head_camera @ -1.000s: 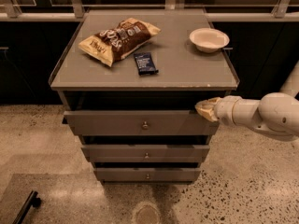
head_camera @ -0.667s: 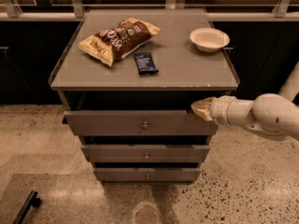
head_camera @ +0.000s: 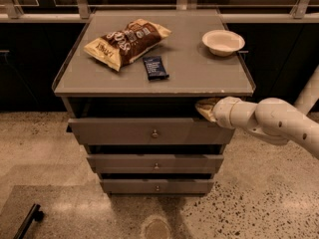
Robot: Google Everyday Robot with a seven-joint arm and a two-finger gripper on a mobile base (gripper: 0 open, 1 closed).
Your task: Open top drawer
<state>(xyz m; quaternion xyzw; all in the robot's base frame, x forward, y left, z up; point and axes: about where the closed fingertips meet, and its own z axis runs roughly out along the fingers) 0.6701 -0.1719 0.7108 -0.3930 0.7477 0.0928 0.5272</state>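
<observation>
The top drawer [head_camera: 119,132] is the widest grey drawer, with a small round metal knob [head_camera: 155,133] at its centre. It stands pulled out a little, with a dark gap showing under the cabinet top. My gripper [head_camera: 205,108] comes in from the right on a white arm [head_camera: 269,118]. Its tip sits at the right end of that gap, just above the drawer front's top edge.
On the cabinet top [head_camera: 199,78] lie a brown snack bag [head_camera: 127,41], a dark bar wrapper [head_camera: 155,67] and a white bowl [head_camera: 223,41]. Two narrower grey drawers [head_camera: 155,164] sit below. A dark object [head_camera: 27,221] lies on the speckled floor at lower left.
My gripper has moved a little to the left along the top edge of the top drawer. The drawer looks about as far out as before.
</observation>
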